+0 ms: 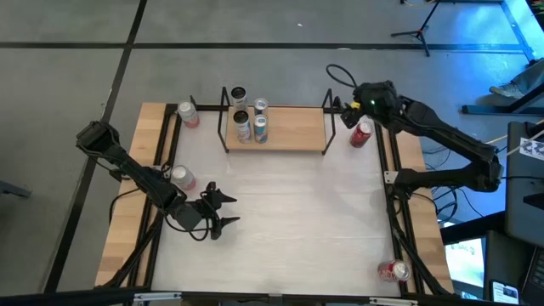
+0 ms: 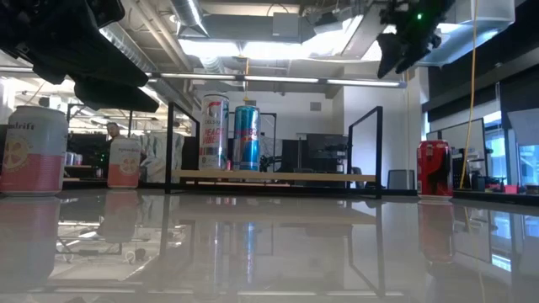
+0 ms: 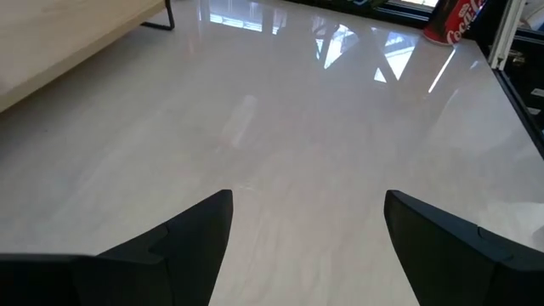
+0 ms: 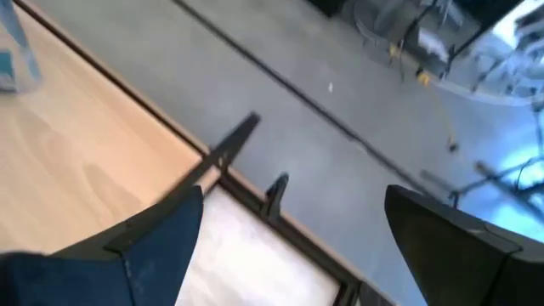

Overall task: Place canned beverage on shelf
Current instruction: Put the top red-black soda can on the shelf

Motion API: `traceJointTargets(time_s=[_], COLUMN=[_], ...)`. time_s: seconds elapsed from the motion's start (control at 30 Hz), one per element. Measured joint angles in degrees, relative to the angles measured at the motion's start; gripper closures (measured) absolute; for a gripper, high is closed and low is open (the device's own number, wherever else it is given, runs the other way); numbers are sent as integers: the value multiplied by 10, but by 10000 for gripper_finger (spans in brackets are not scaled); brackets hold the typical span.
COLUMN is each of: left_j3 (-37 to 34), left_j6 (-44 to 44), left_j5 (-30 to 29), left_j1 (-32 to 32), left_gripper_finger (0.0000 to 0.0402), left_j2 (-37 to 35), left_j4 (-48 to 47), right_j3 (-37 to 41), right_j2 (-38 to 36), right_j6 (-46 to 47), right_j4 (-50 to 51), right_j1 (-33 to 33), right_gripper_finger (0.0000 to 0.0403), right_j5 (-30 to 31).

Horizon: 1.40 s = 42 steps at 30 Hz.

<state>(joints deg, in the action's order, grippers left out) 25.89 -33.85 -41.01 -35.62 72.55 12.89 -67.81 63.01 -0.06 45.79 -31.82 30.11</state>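
The big white counter [image 1: 280,221] carries the shelf [image 1: 289,132] near its far edge, a light wood board on a thin black wire frame. Four tall cans stand on the left part of the shelf: a blue and silver can [image 2: 247,137], a silver can with red on it [image 2: 214,132], and two more cans [image 1: 241,125] that only the high view shows. A red can [image 1: 363,133] stands just right of the shelf, and its writing is too small to read. A pink and white can [image 2: 33,151] stands near the left edge, and the low view shows letters on it that look like "drift". Another pink can [image 1: 188,114] stands by the shelf's left end. A red can [image 1: 393,271] stands upright at the near right corner. The left gripper [image 1: 223,210] hangs low over the counter with fingers spread wide, holding nothing. The right gripper [image 1: 342,107] is up by the shelf's right end, fingers spread and empty.
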Motion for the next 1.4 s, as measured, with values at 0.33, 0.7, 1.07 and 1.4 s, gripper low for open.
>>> traceJointTargets(time_s=[0.33,0.7,1.07,1.4], left_j3=[0,0,0,0], left_j6=[0,0,-1,-1], left_j5=[0,0,0,0], left_j1=[0,0,0,0], left_gripper_finger=[105,105,105,105], left_j2=[0,0,0,0], left_j4=[0,0,1,1], right_j3=[0,0,0,1], right_j2=[51,128,191,241], right_j6=[34,80,148,167], right_j4=[88,178,228,246], right_j1=[-86,-137,-137,-137], right_gripper_finger=[40,40,40,40], right_j5=[-70,-79,-77,-83])
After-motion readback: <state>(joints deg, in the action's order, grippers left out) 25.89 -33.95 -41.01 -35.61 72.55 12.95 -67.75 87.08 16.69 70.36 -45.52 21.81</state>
